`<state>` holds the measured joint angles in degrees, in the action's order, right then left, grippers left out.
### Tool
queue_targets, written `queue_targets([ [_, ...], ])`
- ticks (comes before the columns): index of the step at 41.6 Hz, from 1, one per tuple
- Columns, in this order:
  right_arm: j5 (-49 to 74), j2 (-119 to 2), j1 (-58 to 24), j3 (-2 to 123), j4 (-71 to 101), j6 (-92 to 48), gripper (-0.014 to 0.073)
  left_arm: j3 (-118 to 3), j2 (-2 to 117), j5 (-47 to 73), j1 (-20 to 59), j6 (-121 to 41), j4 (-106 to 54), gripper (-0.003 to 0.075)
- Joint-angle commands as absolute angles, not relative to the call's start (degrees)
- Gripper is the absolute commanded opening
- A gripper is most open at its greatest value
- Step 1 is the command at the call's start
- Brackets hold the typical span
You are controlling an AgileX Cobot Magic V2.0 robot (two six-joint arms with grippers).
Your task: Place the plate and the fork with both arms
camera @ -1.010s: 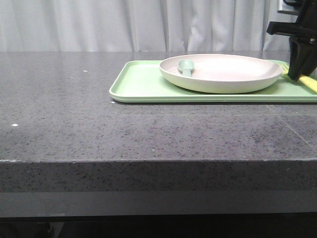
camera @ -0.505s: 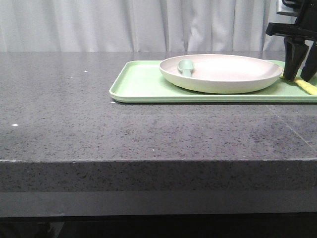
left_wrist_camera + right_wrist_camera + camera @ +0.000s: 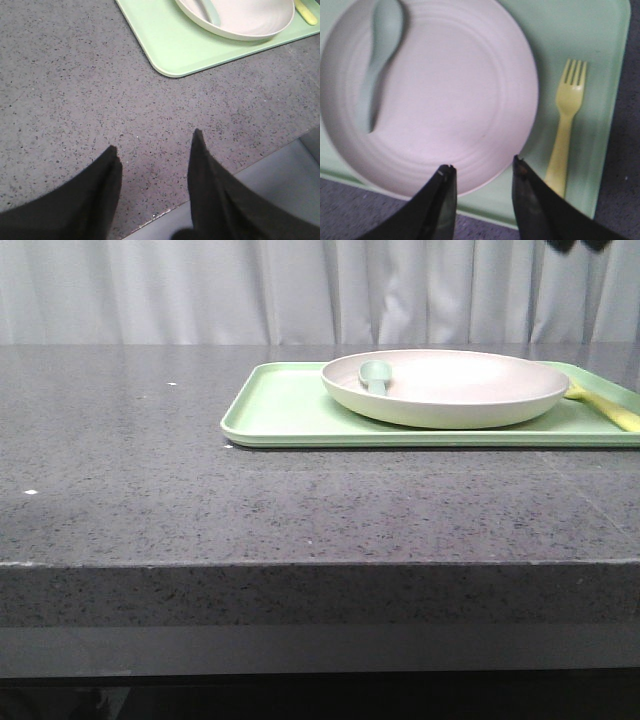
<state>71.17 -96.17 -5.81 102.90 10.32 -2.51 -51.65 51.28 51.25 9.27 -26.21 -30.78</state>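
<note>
Setting: dark speckled stone-look countertop [image 3: 150, 470], pale pleated curtain [image 3: 200, 290] behind.

Item 1: flat rectangular light-green plastic tray [image 3: 280, 410], on the counter's right half.

Item 2: large shallow round off-white plate [image 3: 450, 390] with raised rim, resting on the tray. A pale teal-green spoon [image 3: 375, 373] lies inside it near the rim.

Item 3: small pale-yellow plastic fork [image 3: 566, 125], flat on the tray just beside the plate, not touching it; nothing grips it.

Item 4: right gripper [image 3: 482, 172], black tapering fingers, spread apart and empty, hanging above the plate's edge and touching nothing.

Item 5: left gripper [image 3: 152, 150], black fingers parted, empty, over bare counter well apart from the tray.

Status, as judged: plate and fork both appear placed; task at or near completion. The next move seems to call only for clearing both arms away without brushing the tray.
</note>
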Motion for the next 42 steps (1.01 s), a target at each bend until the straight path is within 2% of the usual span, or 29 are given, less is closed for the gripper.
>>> queue_targets([
  [1, 72.00, -87.70, -7.52, 100.35, 10.51, -3.40, 0.0310, -53.13, 50.64, 48.57, 9.15, -26.24, -32.61, 0.0316],
  [25, 58.07, -52.44, -9.26, 63.97, 7.06, -4.82, 0.0310, -53.13, 50.64, 48.57, 9.15, -26.24, -32.61, 0.0316],
  [34, 55.23, -42.18, -9.26, 54.42, 6.84, -4.82, 0.0310, -53.13, 50.64, 48.57, 9.15, -26.24, -32.61, 0.0316],
  [42, 52.99, -36.44, -9.26, 50.96, 6.79, -4.82, 0.0310, -53.13, 50.64, 48.57, 9.15, -26.24, -32.61, 0.0316],
])
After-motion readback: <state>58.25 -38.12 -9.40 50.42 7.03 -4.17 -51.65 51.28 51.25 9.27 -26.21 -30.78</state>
